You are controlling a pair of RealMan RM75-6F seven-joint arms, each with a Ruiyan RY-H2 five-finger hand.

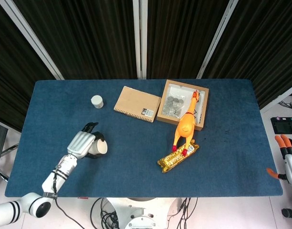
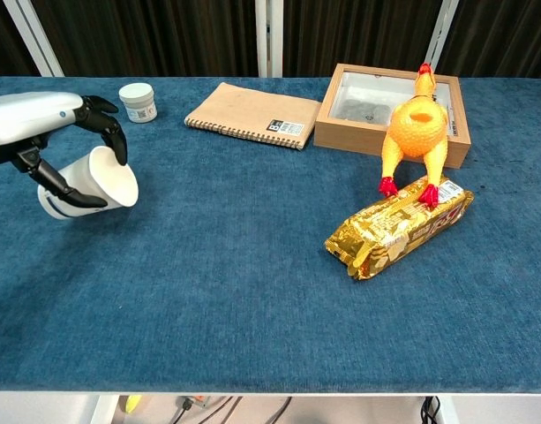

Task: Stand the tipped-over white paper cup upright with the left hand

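Observation:
The white paper cup (image 2: 101, 181) is at the table's left, tilted with its mouth facing up and to the right. My left hand (image 2: 49, 141) grips it, dark fingers curled over the rim and the thumb under the body. From the head view the cup (image 1: 99, 149) shows just right of the left hand (image 1: 83, 143), partly covered by it. My right hand (image 1: 288, 164) hangs off the table's right edge, orange-tipped fingers apart and nothing in it; the chest view does not show it.
A small white jar (image 2: 139, 101) stands behind the cup. A tan notebook (image 2: 254, 116) lies at the back centre. A wooden box (image 2: 394, 115) sits at the back right, with a yellow rubber chicken (image 2: 417, 128) leaning on it over a gold snack packet (image 2: 399, 227).

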